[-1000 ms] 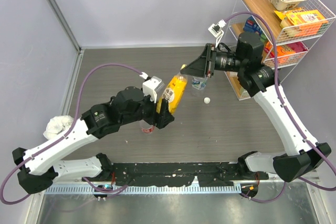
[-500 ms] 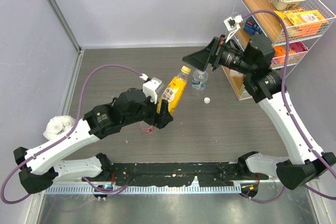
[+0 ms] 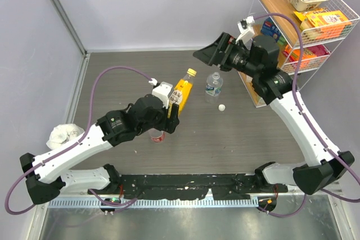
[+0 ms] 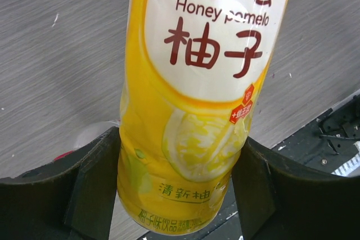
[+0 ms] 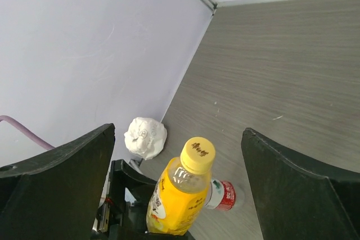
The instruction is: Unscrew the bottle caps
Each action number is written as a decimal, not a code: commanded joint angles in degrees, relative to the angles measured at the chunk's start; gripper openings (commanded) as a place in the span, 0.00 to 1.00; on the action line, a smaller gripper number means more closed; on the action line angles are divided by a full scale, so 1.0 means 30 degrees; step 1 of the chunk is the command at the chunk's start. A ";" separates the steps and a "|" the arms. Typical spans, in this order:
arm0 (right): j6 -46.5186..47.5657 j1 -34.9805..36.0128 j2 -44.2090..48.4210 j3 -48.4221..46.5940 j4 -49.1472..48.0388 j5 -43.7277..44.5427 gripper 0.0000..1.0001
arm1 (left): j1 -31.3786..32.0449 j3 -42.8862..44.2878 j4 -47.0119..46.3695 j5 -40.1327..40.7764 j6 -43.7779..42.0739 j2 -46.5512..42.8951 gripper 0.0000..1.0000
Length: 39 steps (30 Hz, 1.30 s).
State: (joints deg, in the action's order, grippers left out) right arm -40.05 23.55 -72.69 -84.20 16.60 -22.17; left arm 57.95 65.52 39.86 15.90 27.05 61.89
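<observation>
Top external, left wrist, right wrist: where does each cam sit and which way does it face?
Top external: fixed above and behind the bases, looking down on the table; both arms whole, left gripper and right gripper included.
Left wrist: on the left arm, facing along its fingers at the yellow bottle clamped between them.
Right wrist: held high, looking down between its open fingers at the yellow cap and the red-label bottle.
Shared: all three show the yellow bottle.
</observation>
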 commanded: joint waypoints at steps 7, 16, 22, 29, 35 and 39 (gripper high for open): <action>-0.0887 0.2491 -0.2459 -0.2516 0.1291 0.1940 0.78 | -0.0011 0.1539 -0.0014 0.1204 0.0242 0.0142 0.28; -0.1471 0.2638 -0.2286 -0.2051 0.1030 0.2177 0.60 | -0.0011 0.1804 0.0074 0.1057 0.0242 0.0142 0.25; -0.1999 0.2638 -0.1818 -0.1348 0.0649 0.2703 0.61 | -0.0012 0.1921 0.0220 0.1233 0.0271 -0.0267 0.24; -0.2294 0.2609 -0.1464 -0.1199 0.0004 0.2850 0.64 | -0.0011 0.1600 0.0484 0.1613 0.0475 -0.1116 0.21; -0.2205 0.2609 -0.1348 -0.1229 0.0150 0.2997 0.65 | -0.0041 0.1306 0.0513 0.1848 0.0564 -0.1704 0.19; -0.2586 0.2609 -0.1464 -0.1025 -0.0376 0.2267 0.66 | -0.0012 0.1364 0.0426 0.1672 0.0564 -0.1617 0.19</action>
State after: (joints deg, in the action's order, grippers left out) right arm -46.54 31.29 -78.72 -86.98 19.66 -14.26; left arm 57.95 68.42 42.06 19.97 28.14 57.45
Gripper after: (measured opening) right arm 0.654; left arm 0.708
